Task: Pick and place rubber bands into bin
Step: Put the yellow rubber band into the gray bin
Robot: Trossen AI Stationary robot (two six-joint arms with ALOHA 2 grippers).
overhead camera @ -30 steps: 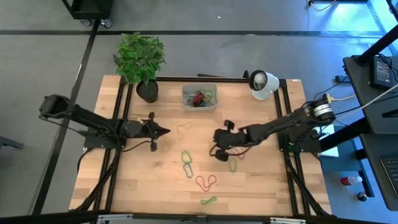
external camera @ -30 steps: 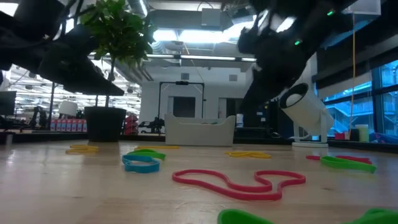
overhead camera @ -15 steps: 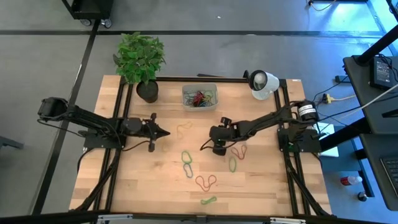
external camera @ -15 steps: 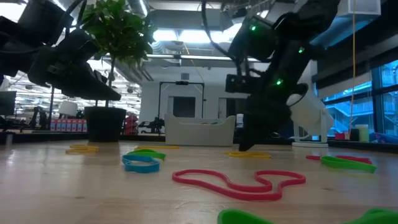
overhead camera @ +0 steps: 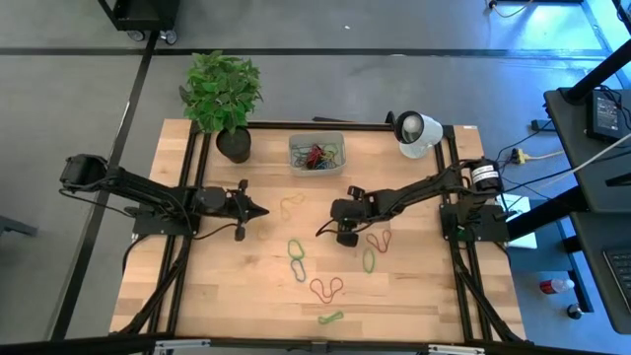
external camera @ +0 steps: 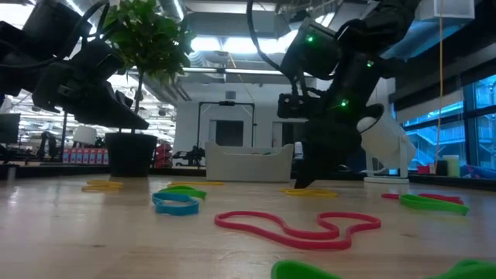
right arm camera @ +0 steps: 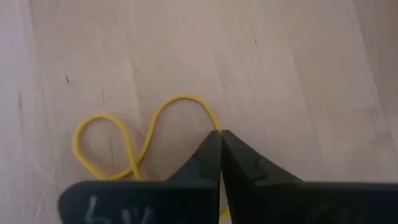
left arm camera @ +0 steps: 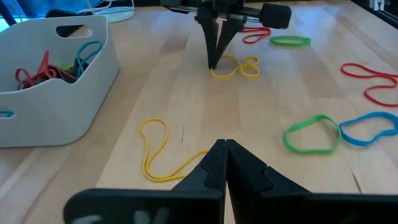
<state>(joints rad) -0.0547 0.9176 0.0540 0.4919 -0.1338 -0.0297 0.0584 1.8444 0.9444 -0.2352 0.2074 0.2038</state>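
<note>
Overhead looking down, low view level across table [external camera: 93,232] — wrist cameras close.

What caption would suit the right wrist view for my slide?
Right hand, closed, tips down on the wooden table, pinching a yellow rubber band twisted into a figure-eight.

1. Table [overhead camera: 217,286]: rectangular light wood-plank top, framed by dark rails along its edges.
2. Potted plant [overhead camera: 225,94]: stands at one far corner.
3. Bin [overhead camera: 316,155]: sits at the middle of the far edge; coloured bands lie inside it.
4. White round camera [overhead camera: 418,132]: stands near the other far corner.
5. Loose rubber bands on the bare wood:
   - yellow band [overhead camera: 292,204] near the centre;
   - green band [overhead camera: 295,247] touching a blue band [overhead camera: 300,269];
   - red band [overhead camera: 379,239] beside another green band [overhead camera: 369,261];
   - red figure-eight band [overhead camera: 326,289];
   - green band [overhead camera: 330,318] nearest the front edge.
</note>
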